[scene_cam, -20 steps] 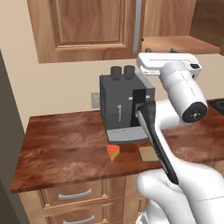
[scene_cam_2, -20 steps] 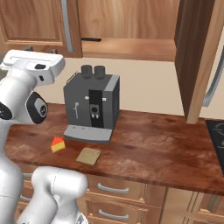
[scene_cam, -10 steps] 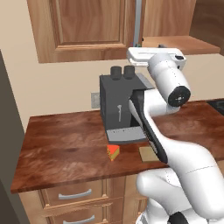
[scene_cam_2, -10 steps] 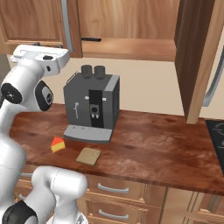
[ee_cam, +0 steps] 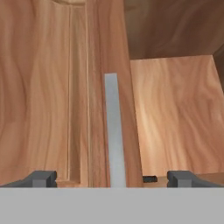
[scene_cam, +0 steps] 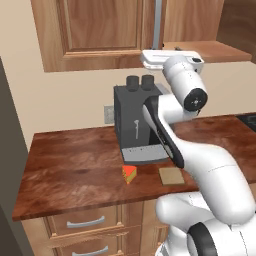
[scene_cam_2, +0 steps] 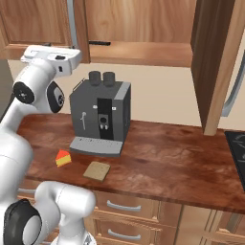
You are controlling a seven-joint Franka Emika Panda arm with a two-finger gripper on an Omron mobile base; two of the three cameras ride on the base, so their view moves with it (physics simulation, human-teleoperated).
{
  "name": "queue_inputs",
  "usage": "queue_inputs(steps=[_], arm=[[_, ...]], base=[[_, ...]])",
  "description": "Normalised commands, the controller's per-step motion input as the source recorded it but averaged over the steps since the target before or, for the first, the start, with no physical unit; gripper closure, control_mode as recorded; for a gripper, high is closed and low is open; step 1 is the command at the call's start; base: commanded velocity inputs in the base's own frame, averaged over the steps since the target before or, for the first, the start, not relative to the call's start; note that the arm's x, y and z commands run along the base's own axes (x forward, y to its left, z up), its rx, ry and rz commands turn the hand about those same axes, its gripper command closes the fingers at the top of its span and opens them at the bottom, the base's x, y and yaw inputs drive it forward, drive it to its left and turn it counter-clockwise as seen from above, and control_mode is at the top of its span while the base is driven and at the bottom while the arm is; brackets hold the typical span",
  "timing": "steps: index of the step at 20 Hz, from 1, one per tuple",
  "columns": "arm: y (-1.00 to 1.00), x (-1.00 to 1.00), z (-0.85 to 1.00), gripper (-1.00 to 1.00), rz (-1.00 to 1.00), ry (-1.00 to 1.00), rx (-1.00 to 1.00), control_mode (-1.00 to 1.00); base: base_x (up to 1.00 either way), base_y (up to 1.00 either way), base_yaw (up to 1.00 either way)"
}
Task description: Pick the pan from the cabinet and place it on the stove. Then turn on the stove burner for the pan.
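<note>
The brown wall cabinet has one closed door (scene_cam: 100, 30) with a silver bar handle (ee_cam: 114, 140) and an open bay with a plain shelf (scene_cam_2: 143, 51). A short black stub (scene_cam_2: 99, 43) lies on that shelf and also pokes out at the door's edge (ee_cam: 150, 178); it looks like the pan's handle tip. The pan's round body is hidden. My gripper (ee_cam: 111, 180) is open, its fingertips (ee_cam: 41, 178) wide on either side of the bar handle, without touching it. The white hand (scene_cam: 167, 57) sits just below the cabinet. A corner of the black stove (scene_cam_2: 237, 148) shows at far right.
A dark grey coffee machine (scene_cam: 137, 120) stands on the wooden counter (scene_cam: 70, 170) under my hand. In front of it lie a cheese wedge (scene_cam: 129, 173) and a slice of bread (scene_cam: 171, 175). An open cabinet door (scene_cam_2: 210, 62) hangs at the right. Drawers (scene_cam_2: 124, 208) run below.
The arm has swung the hand up and across toward the cabinet's bar handle, and the forearm has turned. The counter items have not moved.
</note>
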Motion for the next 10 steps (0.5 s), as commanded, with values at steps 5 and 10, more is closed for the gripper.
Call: queue_inputs(steps=[5,10], arm=[[0.0,0.39,0.0,-1.0,0.0,0.01,0.0,-1.0],[0.0,0.39,0.0,-1.0,0.0,0.0,0.0,-1.0]], base=[[0.0,0.0,0.0],[0.0,0.0,0.0]])
